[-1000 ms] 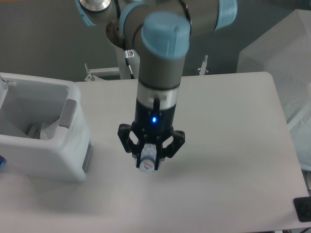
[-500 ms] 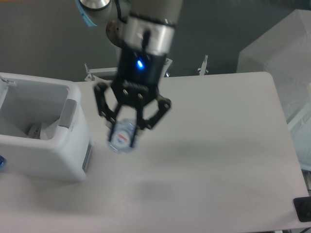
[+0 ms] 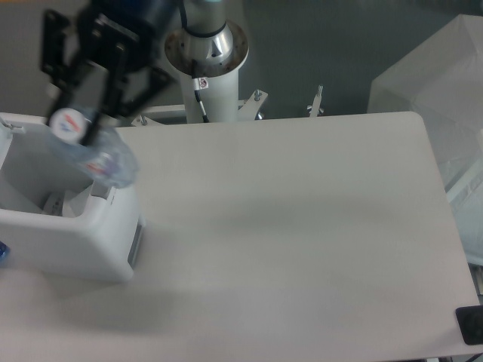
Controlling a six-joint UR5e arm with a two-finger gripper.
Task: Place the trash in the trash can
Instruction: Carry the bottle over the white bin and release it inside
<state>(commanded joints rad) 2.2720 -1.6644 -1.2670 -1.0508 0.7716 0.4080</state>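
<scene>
My gripper [image 3: 78, 121] is high at the upper left, shut on the clear bluish bottle [image 3: 108, 160]. The bottle's white cap [image 3: 67, 123] faces the camera, and its body slants down to the right. It hangs tilted over the right wall of the trash can [image 3: 75, 237], a white boxy bin with a grey panel [image 3: 136, 241] on its side. A whitish crumpled plastic bag [image 3: 62, 204] lies at the bottom of the bin, partly hidden by the bottle.
The arm's base column [image 3: 205, 47] stands behind the table's far edge. A white draped shape [image 3: 430, 83] sits beyond the right edge. A black object [image 3: 472, 324] lies at the front right corner, and a small blue item [image 3: 3, 253] shows at the left edge.
The gripper has lifted the bottle off the middle of the table and carried it up and left, to over the trash can's right wall.
</scene>
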